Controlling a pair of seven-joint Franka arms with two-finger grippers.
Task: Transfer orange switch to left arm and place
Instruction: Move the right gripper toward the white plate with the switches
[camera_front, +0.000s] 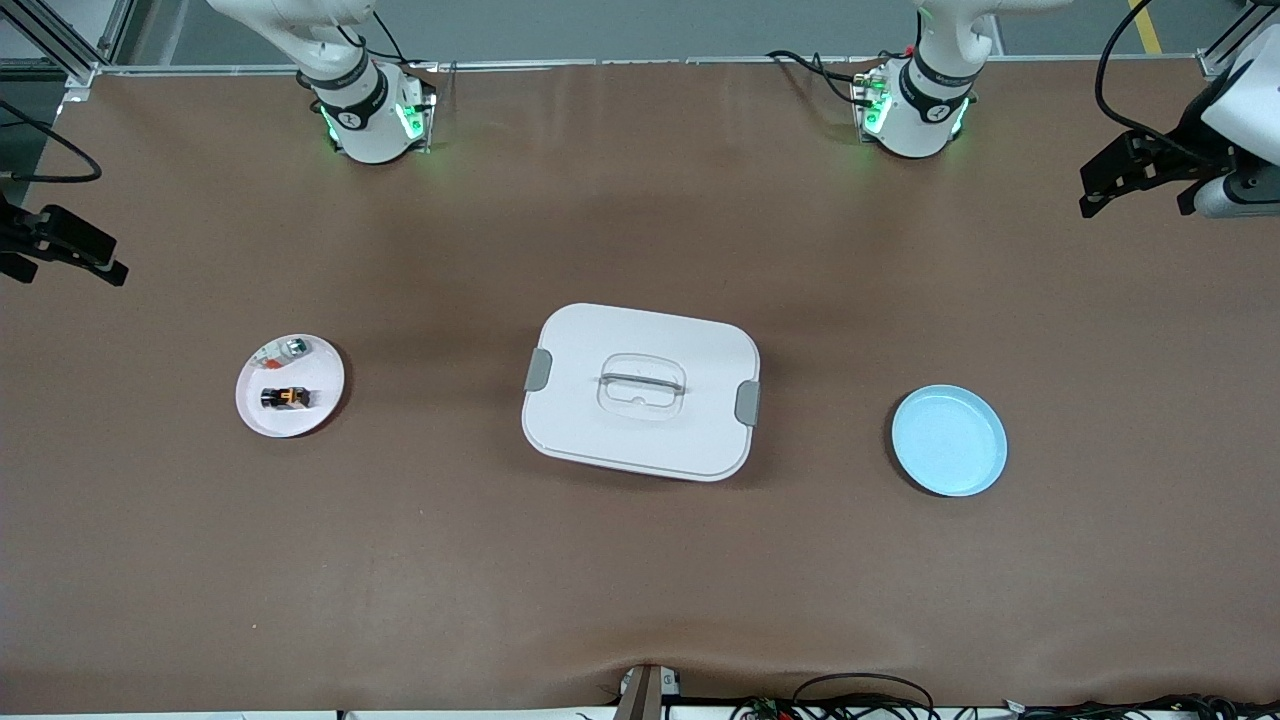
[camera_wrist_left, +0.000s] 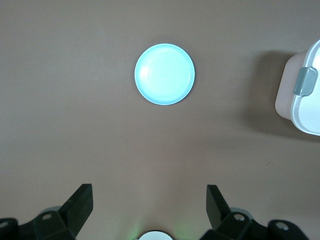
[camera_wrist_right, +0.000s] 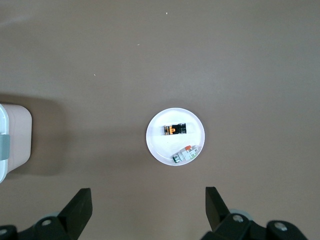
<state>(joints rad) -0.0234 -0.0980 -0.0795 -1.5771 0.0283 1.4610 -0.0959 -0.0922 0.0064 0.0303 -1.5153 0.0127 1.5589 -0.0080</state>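
two plates, one box, two parts, two grippers. nearest the front camera sits the blue plate (camera_front: 949, 441) at the left arm's end, then the box (camera_front: 641, 391) mid-table, then the white plate (camera_front: 290, 386) at the right arm's end, holding the orange switch (camera_front: 285, 397) beside a silver-green part (camera_wrist_right: 184, 155) (its red bit shows in the front and right wrist views). the left gripper (camera_wrist_left: 150, 202) and right gripper (camera_wrist_right: 148, 202) hang wide open, holding nothing.
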